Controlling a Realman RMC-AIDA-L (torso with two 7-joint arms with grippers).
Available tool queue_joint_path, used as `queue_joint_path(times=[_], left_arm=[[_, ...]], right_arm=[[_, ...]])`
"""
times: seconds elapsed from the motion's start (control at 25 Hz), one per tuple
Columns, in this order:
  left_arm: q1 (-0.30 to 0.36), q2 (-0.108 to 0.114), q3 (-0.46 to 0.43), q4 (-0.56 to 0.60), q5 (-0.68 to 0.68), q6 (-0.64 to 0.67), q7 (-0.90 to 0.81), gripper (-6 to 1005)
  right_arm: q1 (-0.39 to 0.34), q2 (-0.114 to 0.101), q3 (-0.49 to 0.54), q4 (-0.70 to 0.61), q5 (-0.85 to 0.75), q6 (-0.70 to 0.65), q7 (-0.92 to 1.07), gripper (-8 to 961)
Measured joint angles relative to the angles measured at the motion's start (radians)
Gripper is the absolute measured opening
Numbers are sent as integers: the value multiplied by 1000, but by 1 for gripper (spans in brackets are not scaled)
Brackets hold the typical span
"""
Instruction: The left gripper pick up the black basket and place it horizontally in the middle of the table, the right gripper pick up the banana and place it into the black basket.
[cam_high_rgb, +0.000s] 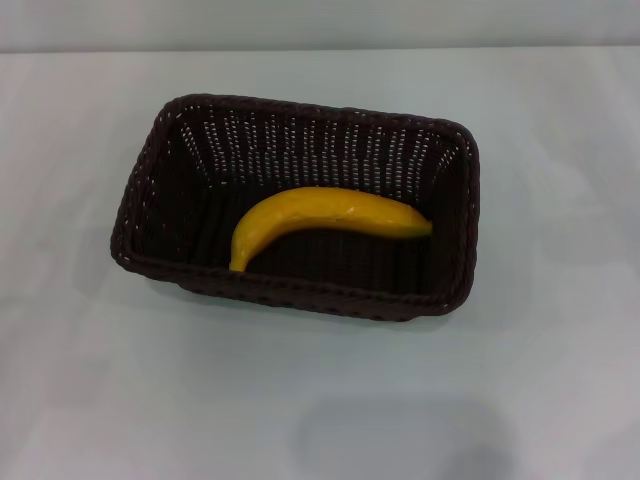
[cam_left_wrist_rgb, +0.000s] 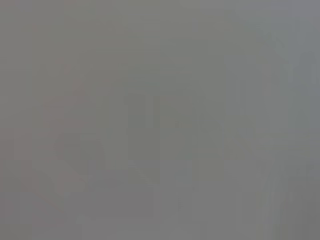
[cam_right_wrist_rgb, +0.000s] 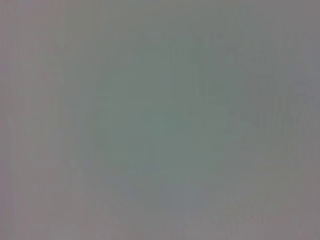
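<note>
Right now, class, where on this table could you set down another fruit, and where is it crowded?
The table is bare on every side of the basket: a wide strip along the near edge, patches to its left and right, and a narrower strip behind its far rim. Inside, the banana lies across the middle, leaving most of the basket floor bare. No gripper is in view.

No readable text anywhere.
The basket (cam_high_rgb: 300, 290), the banana (cam_high_rgb: 320, 215) and the table (cam_high_rgb: 540, 380) carry no label, brand, number or sign; both wrist views show only blank grey.
</note>
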Motion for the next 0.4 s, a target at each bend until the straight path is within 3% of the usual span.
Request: queue_joint_path(times=[0.2, 0.4], left_arm=[[7, -2, -1, -85, -61, -37, 129, 832], [9, -1, -1, -93, -116, -72, 166, 832]], right_arm=[[8, 6, -26, -18, 5, 6, -76, 793], [7, 6, -36, -98, 7, 45, -98, 793]])
